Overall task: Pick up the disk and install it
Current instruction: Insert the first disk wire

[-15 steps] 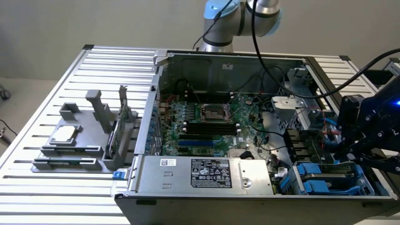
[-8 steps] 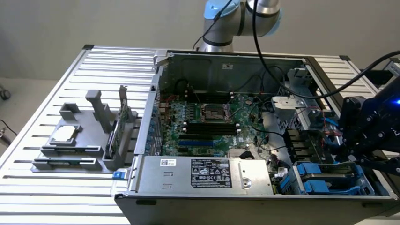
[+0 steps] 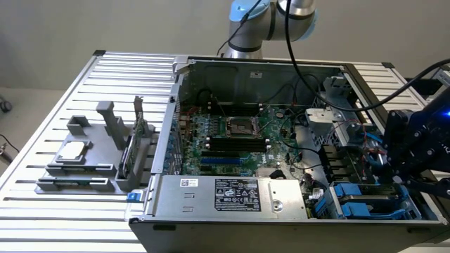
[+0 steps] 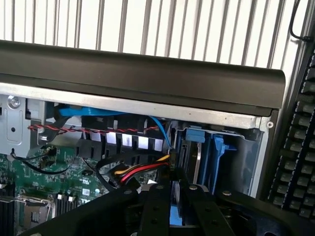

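- Nearest the wrist camera, the black gripper point(image 4: 171, 206) stood with its two fingers point(image 4: 156, 209) drawn close together, clamped on a bright blue edge of the disk point(image 4: 175, 212) seen in the narrow gap between them.
- Gripper and disk sat low inside the open computer case point(image 3: 163, 142), at the drive-bay corner on the exterior view's right.
- Blue carrier rails point(image 4: 216, 155) stood upright in the drive bay point(image 4: 246, 152), just beyond the fingers.
- Red, yellow and black power wires point(image 4: 140, 170) ran across the space beside the fingers, and a blue data cable point(image 4: 91, 112) curved along under the case's upper rail.
- A twisted red-and-black wire pair point(image 4: 74, 129) stretched above the green motherboard point(image 4: 69, 182).
- From the exterior view, the gripper point(image 3: 411, 158) hung over the right-hand side of the case, with blue drive carriers point(image 3: 351, 203) in the bays below it.
- The motherboard point(image 3: 239, 139) filled the case floor, with the processor socket point(image 3: 237, 125) near its middle.
- A grey power supply point(image 3: 232, 196) with a black-and-white sticker lay along the case's near edge.
- Outside the case, on the exterior view's left, a grey fixture point(image 3: 84, 158) rested on the slatted table point(image 3: 42, 132) and carried a small square silver chip point(image 3: 72, 150).
- The arm's base joint point(image 3: 271, 21) rose behind the case.
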You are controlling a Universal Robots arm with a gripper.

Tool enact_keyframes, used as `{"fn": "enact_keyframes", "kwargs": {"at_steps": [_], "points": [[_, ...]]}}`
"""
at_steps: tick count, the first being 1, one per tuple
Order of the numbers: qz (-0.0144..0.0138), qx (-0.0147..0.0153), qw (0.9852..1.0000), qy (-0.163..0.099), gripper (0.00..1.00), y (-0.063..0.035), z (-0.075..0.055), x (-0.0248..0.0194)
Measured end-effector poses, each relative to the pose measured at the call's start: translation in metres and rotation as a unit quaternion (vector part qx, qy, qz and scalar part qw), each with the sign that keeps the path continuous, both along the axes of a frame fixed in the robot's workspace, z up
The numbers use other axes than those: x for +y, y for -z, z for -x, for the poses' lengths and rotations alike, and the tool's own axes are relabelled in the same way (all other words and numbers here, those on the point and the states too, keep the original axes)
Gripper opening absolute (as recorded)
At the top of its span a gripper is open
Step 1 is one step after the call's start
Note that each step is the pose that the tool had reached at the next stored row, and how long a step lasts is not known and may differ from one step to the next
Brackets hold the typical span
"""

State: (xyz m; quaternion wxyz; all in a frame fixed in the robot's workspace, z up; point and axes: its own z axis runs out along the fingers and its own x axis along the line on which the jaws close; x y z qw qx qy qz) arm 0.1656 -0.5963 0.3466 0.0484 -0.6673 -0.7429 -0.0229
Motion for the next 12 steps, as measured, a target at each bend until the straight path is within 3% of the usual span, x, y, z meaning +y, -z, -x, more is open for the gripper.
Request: {"fn": "enact_keyframes", "kwargs": {"at_steps": [4, 12], "points": [[0.0044, 0.0002, 1.0000, 0.001, 0.17, -0.0001, 0.0009, -0.0004], [0.0061, 0.0002, 1.0000, 0.001, 0.17, 0.0006, 0.0026, -0.0004]]}}
